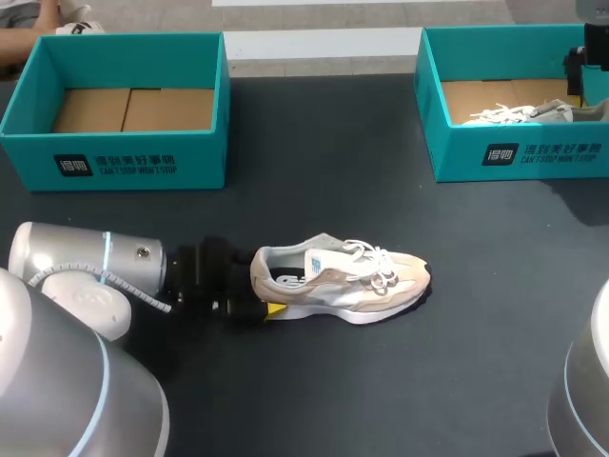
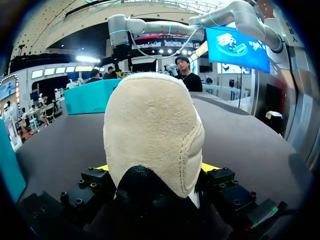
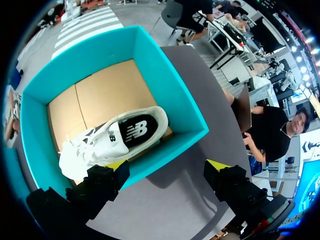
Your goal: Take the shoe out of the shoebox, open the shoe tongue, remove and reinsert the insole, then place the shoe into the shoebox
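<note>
The shoe (image 1: pixel 343 283) is found out of its box, lying on its sole on the dark table (image 1: pixel 381 400) near the middle, toe to the right and heel to the left. The heel is gripped by the left gripper (image 2: pixel 156 170), whose jaws are pressed against it from both sides, so the shoe is held there. The left shoebox (image 1: pixel 114 162), at the far left, is seen with only its cardboard floor showing. The right gripper (image 3: pixel 167 167) is held above the near wall of the right shoebox (image 1: pixel 533 157) at the far right, with its jaws wide apart and nothing between them. A white shoe (image 3: pixel 112 140) is seen lying inside that box.

The first step is judged to be done, since the shoe is on the table. The laces appear to be in place and the tongue is not seen pulled open. An insole seems to be seated inside the collar, though this cannot be told for certain. Opening the tongue, taking the insole out and putting it back, and returning the shoe to a box are judged to be left.
</note>
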Robot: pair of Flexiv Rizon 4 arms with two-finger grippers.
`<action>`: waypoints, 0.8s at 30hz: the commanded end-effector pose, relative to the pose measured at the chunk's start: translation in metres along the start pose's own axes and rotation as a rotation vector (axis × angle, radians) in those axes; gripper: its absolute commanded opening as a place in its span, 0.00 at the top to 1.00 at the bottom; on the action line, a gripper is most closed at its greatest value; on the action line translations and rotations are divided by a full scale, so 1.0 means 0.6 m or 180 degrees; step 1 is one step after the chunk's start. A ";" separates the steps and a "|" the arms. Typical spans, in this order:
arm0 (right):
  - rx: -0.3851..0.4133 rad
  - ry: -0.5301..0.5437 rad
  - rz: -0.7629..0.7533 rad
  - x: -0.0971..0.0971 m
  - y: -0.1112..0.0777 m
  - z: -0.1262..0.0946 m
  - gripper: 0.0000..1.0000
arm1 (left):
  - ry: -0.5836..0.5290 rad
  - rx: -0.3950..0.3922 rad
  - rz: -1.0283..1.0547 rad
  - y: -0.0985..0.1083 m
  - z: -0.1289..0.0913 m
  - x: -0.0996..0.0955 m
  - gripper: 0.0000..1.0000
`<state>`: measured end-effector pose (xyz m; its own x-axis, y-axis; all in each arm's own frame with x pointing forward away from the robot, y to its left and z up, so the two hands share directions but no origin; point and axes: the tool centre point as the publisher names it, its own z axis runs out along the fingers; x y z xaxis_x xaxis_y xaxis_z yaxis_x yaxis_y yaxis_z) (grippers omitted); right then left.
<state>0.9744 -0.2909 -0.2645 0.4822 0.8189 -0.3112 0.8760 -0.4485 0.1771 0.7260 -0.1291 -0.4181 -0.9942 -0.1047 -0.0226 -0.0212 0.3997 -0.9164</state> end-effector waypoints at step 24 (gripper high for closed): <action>-0.0123 0.0484 -0.0497 0.129 -0.222 -0.144 0.00 | -0.0006 -0.0002 0.0000 0.004 0.005 0.003 1.00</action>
<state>0.9060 -0.1558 -0.2269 0.3381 0.9226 -0.1856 0.9396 -0.3196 0.1224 0.7261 -0.1291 -0.4182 -0.9943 -0.1047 -0.0225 -0.0213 0.3997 -0.9164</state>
